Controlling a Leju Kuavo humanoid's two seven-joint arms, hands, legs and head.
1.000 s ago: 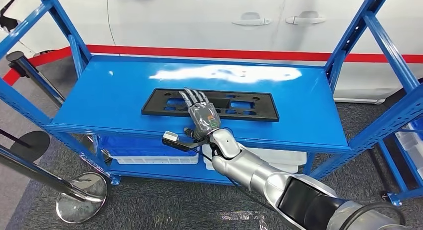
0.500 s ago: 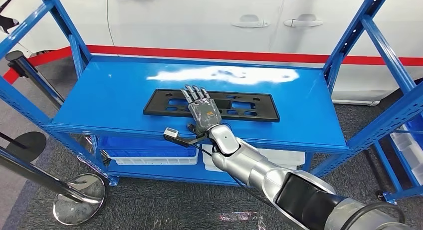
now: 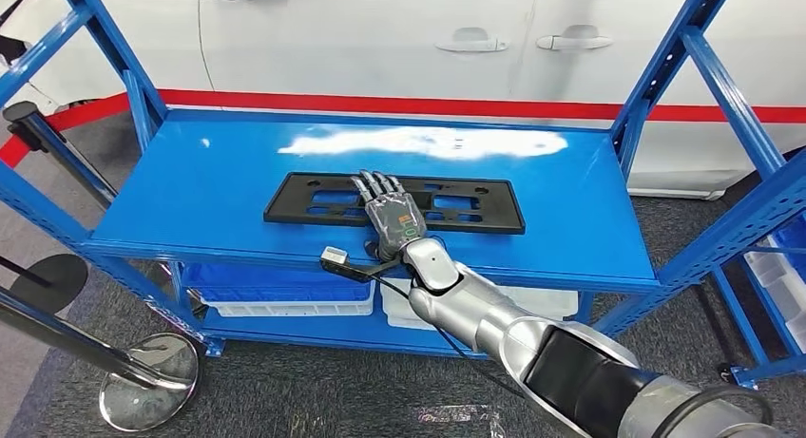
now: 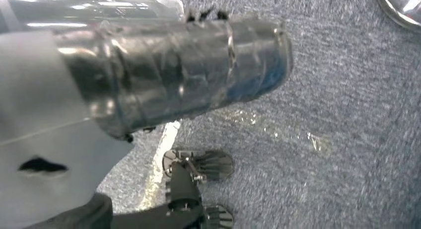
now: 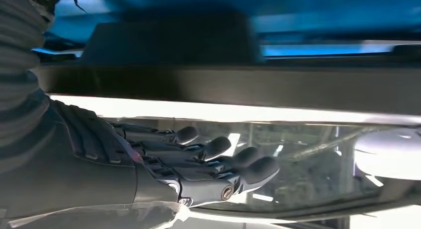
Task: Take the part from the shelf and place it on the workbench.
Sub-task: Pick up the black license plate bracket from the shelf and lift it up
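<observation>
Left of the rack, one chrome round stanchion base [image 3: 147, 392] stands on the grey carpet, and one black post [image 3: 57, 143] leans past the rack's left frame. One blue metal shelf rack [image 3: 219, 196] fills the middle ground. On its top deck lies one flat black rectangular plastic part [image 3: 314, 199] with several cut-outs, set lengthwise along the deck, nearer the front edge than the back. One right hand [image 3: 390, 215] reaches over the part's middle from the front; its fingers [image 5: 218, 157] are extended and slightly apart, grasping nothing, lying over the part; contact cannot be told. Two pale plastic bins, one [image 3: 285, 303] left and one [image 3: 542, 303] right, sit on the lower deck. Behind the rack stands one white car [image 3: 380, 39] with two door handles and one red stripe [image 3: 399, 105] below. The left hand [image 4: 178, 65] is a wrapped grey shape above the carpet; its finger state cannot be told.
</observation>
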